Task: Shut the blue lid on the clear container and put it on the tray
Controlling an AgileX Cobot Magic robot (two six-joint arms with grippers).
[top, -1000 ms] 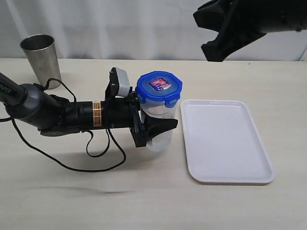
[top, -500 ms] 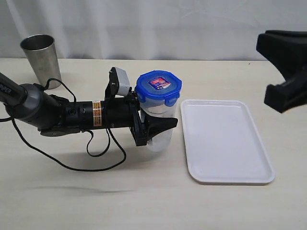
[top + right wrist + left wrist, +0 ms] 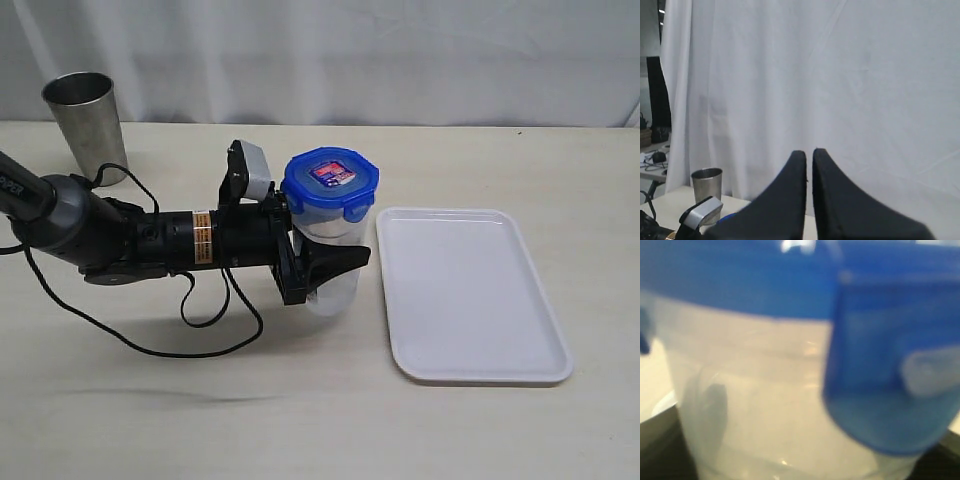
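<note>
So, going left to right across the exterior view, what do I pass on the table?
steel cup → left arm → clear container with the blue lid on top → tray

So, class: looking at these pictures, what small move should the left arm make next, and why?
Probably lift the container slightly and carry it toward the tray. The lid looks closed on it; the left gripper grips its side; it stands beside the tray, not on it.
</note>
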